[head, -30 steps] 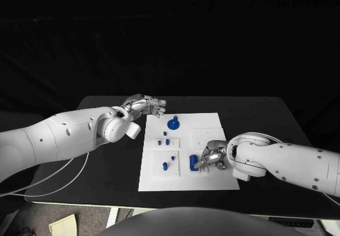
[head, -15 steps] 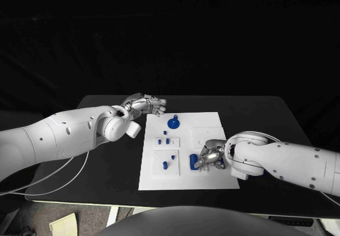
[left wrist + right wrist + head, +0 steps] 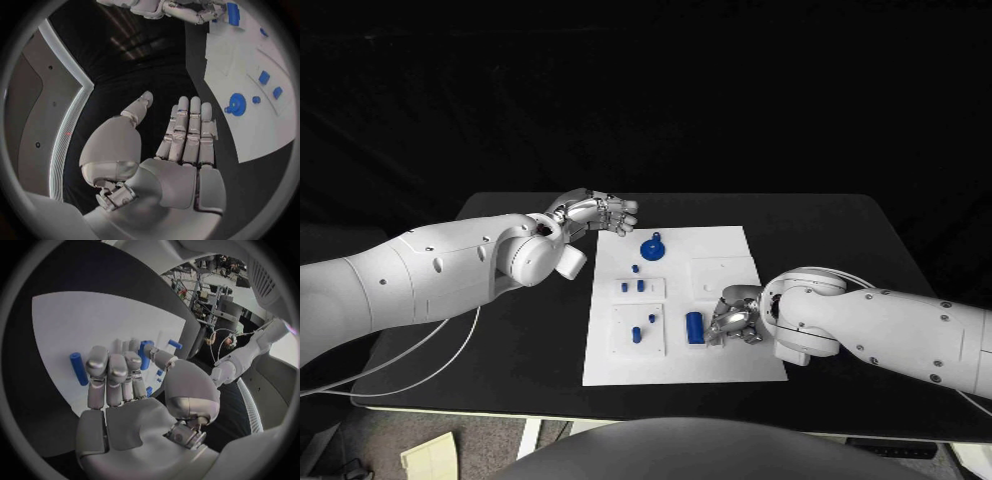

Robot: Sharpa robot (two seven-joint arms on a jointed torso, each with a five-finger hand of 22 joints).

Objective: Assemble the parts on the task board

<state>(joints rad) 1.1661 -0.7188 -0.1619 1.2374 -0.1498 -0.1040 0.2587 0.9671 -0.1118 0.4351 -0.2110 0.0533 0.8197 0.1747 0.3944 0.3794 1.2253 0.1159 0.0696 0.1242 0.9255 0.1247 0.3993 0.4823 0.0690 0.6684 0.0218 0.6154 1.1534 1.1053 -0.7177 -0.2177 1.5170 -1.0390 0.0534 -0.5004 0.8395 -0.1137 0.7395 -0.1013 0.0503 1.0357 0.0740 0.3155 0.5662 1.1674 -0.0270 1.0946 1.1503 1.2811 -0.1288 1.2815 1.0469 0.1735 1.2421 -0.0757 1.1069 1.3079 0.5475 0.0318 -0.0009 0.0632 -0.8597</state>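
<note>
Left hand (image 3: 600, 213) released, fingers straight, hovering off the far-left corner of white rectangular task board (image 3: 733, 365) | right hand (image 3: 734, 320) released, fingers down above board | blue cylindrical part (image 3: 695, 324) lying flat just beside right fingertips | black bench (image 3: 834, 230)

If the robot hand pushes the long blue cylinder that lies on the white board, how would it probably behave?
The long blue cylinder lies flat on the white task board, so a sideways push would probably roll it. It looks rigid, likely plastic, and light for its size. Its smooth surface may slip against the metal fingers of the right robot hand beside it.
</note>
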